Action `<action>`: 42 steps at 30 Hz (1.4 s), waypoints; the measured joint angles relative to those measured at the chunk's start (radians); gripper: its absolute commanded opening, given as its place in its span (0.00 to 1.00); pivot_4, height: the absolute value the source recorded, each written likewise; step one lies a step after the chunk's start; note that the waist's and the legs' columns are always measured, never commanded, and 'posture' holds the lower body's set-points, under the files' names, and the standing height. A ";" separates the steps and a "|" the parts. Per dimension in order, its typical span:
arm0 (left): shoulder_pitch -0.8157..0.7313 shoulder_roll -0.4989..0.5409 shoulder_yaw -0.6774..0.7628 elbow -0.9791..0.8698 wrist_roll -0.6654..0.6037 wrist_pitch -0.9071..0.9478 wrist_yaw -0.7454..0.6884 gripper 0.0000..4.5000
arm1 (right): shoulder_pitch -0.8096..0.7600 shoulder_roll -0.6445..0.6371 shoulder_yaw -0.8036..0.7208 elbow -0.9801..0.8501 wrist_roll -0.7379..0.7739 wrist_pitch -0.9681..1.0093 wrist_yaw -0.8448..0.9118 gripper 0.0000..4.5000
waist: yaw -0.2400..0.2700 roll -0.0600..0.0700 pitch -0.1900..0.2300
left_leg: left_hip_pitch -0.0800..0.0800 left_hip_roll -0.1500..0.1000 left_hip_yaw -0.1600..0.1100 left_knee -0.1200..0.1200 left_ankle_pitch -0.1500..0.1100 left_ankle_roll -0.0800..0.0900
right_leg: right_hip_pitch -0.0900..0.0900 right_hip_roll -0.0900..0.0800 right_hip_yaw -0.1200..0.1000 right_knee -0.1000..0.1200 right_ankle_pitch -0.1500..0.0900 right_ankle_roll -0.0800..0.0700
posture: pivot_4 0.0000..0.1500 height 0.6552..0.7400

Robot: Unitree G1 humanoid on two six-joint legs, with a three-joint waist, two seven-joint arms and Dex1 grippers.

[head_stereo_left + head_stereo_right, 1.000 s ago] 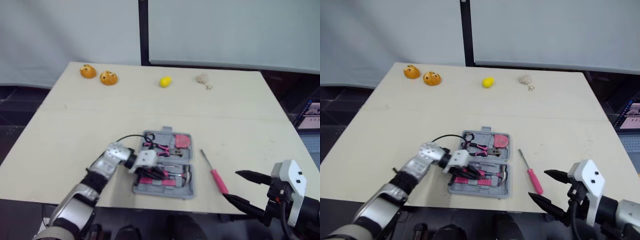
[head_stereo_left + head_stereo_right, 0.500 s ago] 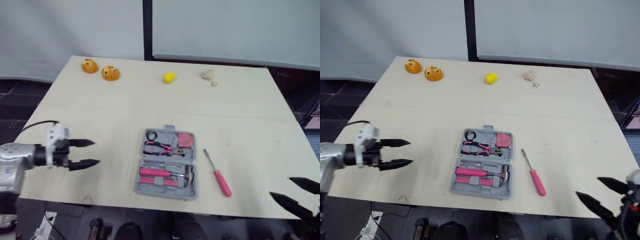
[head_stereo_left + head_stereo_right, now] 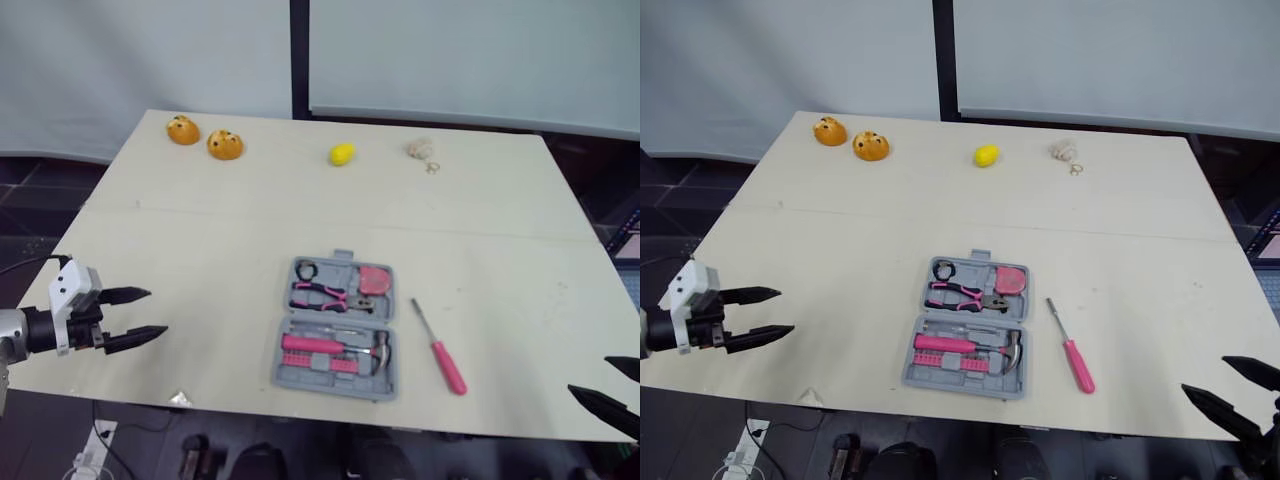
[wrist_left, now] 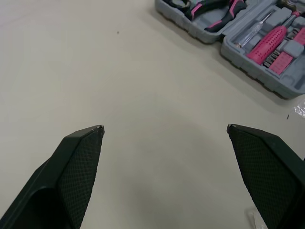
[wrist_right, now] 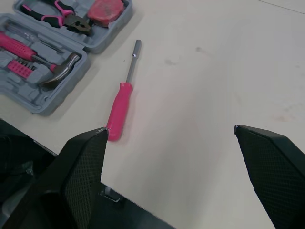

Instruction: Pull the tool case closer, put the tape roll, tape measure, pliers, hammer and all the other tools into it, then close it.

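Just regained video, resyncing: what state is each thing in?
Grey plastic tool case: open, flat on table.
Pink-handled screwdriver: loose on table, outside case.
Pink-handled pliers: in case.
Hammer: in case.
Pink tape measure: in case.
Left gripper: fingers open, empty.
Right gripper: fingers open, empty.

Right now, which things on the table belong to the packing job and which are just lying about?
Job: tool case, pliers, hammer, tape measure, screwdriver beside the case.
Lying about: two orange toys, yellow lemon, beige lump.
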 measured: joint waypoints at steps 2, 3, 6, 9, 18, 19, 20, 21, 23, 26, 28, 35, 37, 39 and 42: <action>-0.006 -0.006 -0.014 -0.024 -0.001 0.016 0.001 0.99 | -0.009 0.003 0.019 0.002 -0.013 -0.011 0.000 1.00 | 0.000 0.002 0.001 | 0.000 0.000 0.000 0.000 0.001 -0.001 | 0.000 0.000 0.000 0.000 0.000 0.000 | 1.00 1.00; -0.015 -0.013 -0.025 -0.033 -0.001 0.021 0.000 0.99 | -0.017 0.009 0.023 0.000 -0.014 -0.014 -0.003 1.00 | 0.000 0.002 0.001 | 0.000 0.000 0.000 0.000 0.001 -0.001 | 0.000 0.000 0.000 0.001 0.000 0.000 | 1.00 1.00; -0.034 -0.031 -0.066 -0.062 -0.001 0.025 -0.006 0.99 | -0.026 0.033 0.028 -0.006 -0.023 -0.014 -0.027 1.00 | 0.000 0.002 0.002 | 0.000 -0.001 0.000 0.000 0.002 -0.001 | 0.000 0.000 0.000 0.001 0.000 0.001 | 1.00 1.00; -0.060 -0.040 -0.095 -0.063 0.001 0.025 -0.007 0.99 | -0.009 0.065 0.046 -0.046 -0.023 -0.012 -0.035 1.00 | 0.001 0.001 0.002 | 0.004 0.004 0.018 0.000 0.002 -0.003 | -0.009 0.004 0.007 0.004 -0.002 -0.003 | 1.00 1.00; -0.155 -0.037 -0.174 -0.124 -0.010 0.040 -0.084 0.99 | 0.052 0.167 0.078 -0.202 -0.034 -0.013 -0.093 1.00 | -0.052 -0.007 0.007 | 0.022 0.009 0.027 -0.001 -0.003 -0.015 | -0.006 0.016 0.029 0.016 -0.004 -0.007 | 1.00 1.00; -0.158 -0.035 -0.184 -0.140 -0.014 0.046 -0.098 0.99 | 0.053 0.173 0.087 -0.225 -0.032 -0.010 -0.107 1.00 | -0.056 -0.007 0.007 | 0.022 0.009 0.026 -0.001 -0.004 -0.015 | -0.005 0.016 0.028 0.016 -0.001 -0.002 | 1.00 1.00; -0.167 -0.035 -0.199 -0.160 -0.022 0.060 -0.123 0.99 | 0.054 0.179 0.097 -0.264 -0.026 0.000 -0.134 1.00 | -0.058 -0.007 0.008 | 0.022 0.009 0.026 -0.001 -0.004 -0.014 | -0.005 0.016 0.028 0.016 -0.001 -0.002 | 1.00 1.00; -0.171 -0.034 -0.204 -0.176 -0.028 0.068 -0.134 0.99 | 0.053 0.182 0.100 -0.287 -0.020 0.008 -0.149 1.00 | -0.058 -0.007 0.008 | 0.022 0.009 0.026 -0.001 -0.004 -0.014 | -0.005 0.016 0.028 0.016 0.000 -0.002 | 1.00 1.00; -0.192 -0.024 -0.229 -0.235 -0.062 0.109 -0.172 0.99 | 0.032 0.196 0.119 -0.369 0.001 0.040 -0.230 1.00 | -0.057 -0.008 0.008 | 0.022 0.009 0.023 0.000 -0.004 -0.015 | -0.004 0.016 0.027 0.016 0.000 -0.002 | 1.00 1.00; -0.232 -0.025 -0.263 -0.332 -0.112 0.161 -0.203 0.99 | -0.023 0.200 0.201 -0.462 0.033 0.101 -0.347 1.00 | -0.055 -0.008 0.008 | 0.022 0.008 0.023 0.000 -0.004 -0.015 | -0.003 0.015 0.026 0.015 0.000 -0.003 | 1.00 1.00; -0.250 -0.035 -0.279 -0.375 -0.127 0.180 -0.209 0.99 | -0.048 0.200 0.264 -0.478 0.041 0.146 -0.424 1.00 | -0.055 -0.008 0.008 | 0.022 0.008 0.022 0.000 -0.003 -0.014 | -0.002 0.016 0.026 0.014 0.000 -0.002 | 1.00 1.00; -0.335 -0.141 -0.358 -0.411 -0.139 0.187 -0.211 0.99 | -0.275 0.213 0.634 -0.484 -0.012 0.320 -0.692 1.00 | -0.058 -0.009 0.008 | 0.021 0.008 0.022 0.002 -0.003 -0.013 | -0.003 0.017 0.027 0.012 0.001 0.000 | 1.00 1.00; -0.352 -0.157 -0.372 -0.419 -0.142 0.187 -0.210 0.99 | -0.341 0.232 0.721 -0.477 -0.037 0.366 -0.763 1.00 | -0.056 -0.008 0.008 | 0.022 0.007 0.022 0.002 -0.003 -0.013 | -0.005 0.017 0.027 0.012 0.001 0.000 | 1.00 1.00; -0.357 -0.169 -0.374 -0.419 -0.142 0.187 -0.206 0.99 | -0.395 0.252 0.782 -0.446 -0.069 0.406 -0.819 1.00 | -0.055 -0.008 0.008 | 0.022 0.008 0.021 0.002 -0.003 -0.013 | -0.005 0.017 0.026 0.012 0.001 0.000 | 1.00 1.00; -0.361 -0.178 -0.375 -0.419 -0.142 0.185 -0.203 0.99 | -0.464 0.281 0.836 -0.384 -0.113 0.431 -0.871 1.00 | -0.054 -0.008 0.008 | 0.020 0.008 0.022 0.003 -0.003 -0.013 | -0.007 0.017 0.027 0.012 0.001 0.001 | 1.00 1.00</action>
